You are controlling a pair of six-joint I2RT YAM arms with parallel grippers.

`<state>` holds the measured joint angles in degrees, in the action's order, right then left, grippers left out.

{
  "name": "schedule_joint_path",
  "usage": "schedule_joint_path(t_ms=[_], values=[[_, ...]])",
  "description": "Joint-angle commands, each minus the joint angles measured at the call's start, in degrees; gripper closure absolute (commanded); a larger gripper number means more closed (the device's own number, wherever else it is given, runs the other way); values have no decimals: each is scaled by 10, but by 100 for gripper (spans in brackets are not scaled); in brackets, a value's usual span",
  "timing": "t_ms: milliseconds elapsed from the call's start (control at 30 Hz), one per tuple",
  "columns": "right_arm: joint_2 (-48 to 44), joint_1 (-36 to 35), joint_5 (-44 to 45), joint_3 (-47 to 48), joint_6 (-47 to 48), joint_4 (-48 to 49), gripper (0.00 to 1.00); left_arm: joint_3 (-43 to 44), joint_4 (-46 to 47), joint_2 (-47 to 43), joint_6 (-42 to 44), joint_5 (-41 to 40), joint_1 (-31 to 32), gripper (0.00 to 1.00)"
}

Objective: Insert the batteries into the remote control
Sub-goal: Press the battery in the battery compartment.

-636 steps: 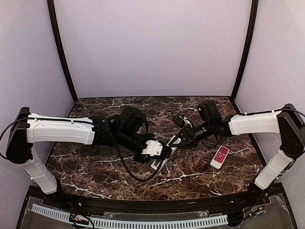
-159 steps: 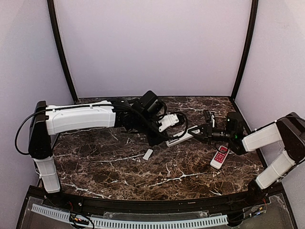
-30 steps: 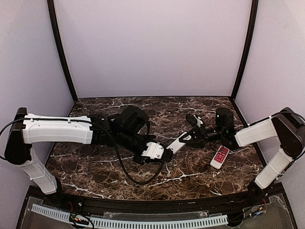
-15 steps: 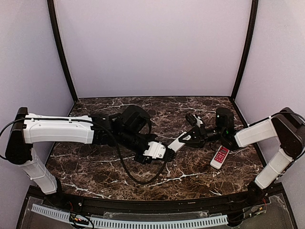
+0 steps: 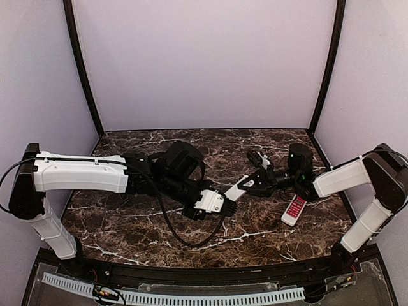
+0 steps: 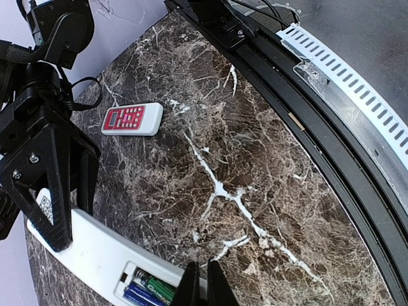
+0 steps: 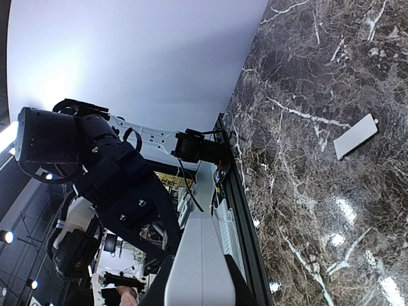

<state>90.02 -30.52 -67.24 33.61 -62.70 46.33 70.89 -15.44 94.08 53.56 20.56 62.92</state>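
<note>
Right gripper (image 6: 70,217) clenches one end of the white remote control (image 6: 95,252); whether the remote touches the marble table (image 6: 255,159) is unclear. Its open compartment shows the batteries (image 6: 148,285), partly cut off at the frame edge. Left gripper (image 6: 199,280) hovers just beside that compartment, fingers pressed together with nothing seen between them. A red remote (image 6: 132,119) lies near the remote control's gripped end, and a white cover (image 7: 356,136) lies well apart from it.

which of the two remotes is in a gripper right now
The long white remote, clamped at one end by the right gripper. The shorter red-and-white remote lies alone on the table, touched by nothing.
</note>
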Motion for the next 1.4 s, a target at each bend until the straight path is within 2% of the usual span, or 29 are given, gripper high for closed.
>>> schedule_joint_path(t_ms=[0, 200, 367, 433, 600, 800, 1367], values=[[-8, -11, -38, 0, -24, 69, 100, -2, -30, 11, -6, -3, -2, 94], [-4, -11, -20, 7, 30, -22, 100, 0, -30, -17, -12, 29, -1, 79], [-10, -11, -3, 34, 108, -144, 100, 1, -27, -41, -25, 56, -1, 73], [-11, -10, -3, 42, 122, -165, 100, 2, -28, -48, -28, 62, -1, 72], [-9, -10, -12, 48, 128, -173, 100, -7, -44, -67, -23, 59, -1, 72], [-5, -11, -37, 55, 130, -175, 100, -26, -59, -75, -6, 43, 0, 78], [9, -15, -61, 55, 96, -133, 100, -4, -80, -38, 16, 10, 18, 81]])
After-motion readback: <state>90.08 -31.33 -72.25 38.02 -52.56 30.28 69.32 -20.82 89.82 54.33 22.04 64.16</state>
